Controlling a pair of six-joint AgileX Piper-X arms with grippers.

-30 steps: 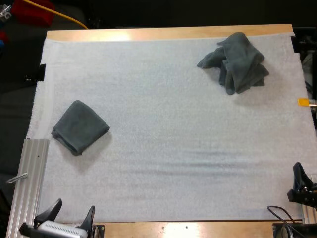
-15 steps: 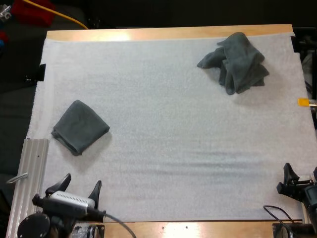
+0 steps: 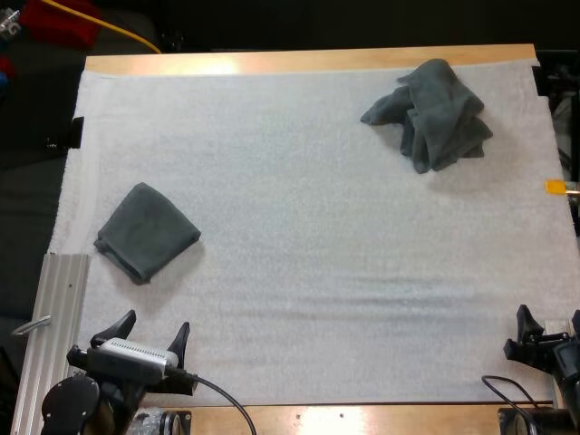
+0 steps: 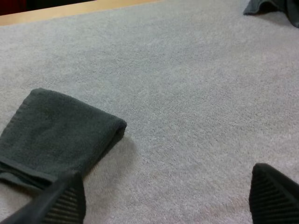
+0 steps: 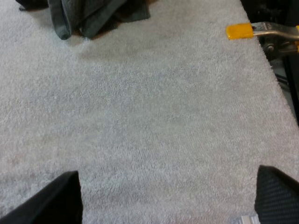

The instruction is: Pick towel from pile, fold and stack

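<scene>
Reaching the crumpled towel (image 3: 433, 113) suits your right gripper (image 3: 548, 324): jaws spread, empty, the pile straight ahead at the far right of the mat (image 3: 299, 272); your left gripper (image 3: 154, 324), also spread, sits in front of the folded towel (image 3: 147, 231)

Desk (image 3: 308, 60): pale wood, bare along the far and near edges. White mat (image 3: 308, 236): textured, covers nearly the whole top, evenly lit. Ribbed aluminium rail (image 3: 56, 317): along the near left edge. Yellow cable (image 3: 109, 27): crosses the dark area beyond the far left corner.
</scene>
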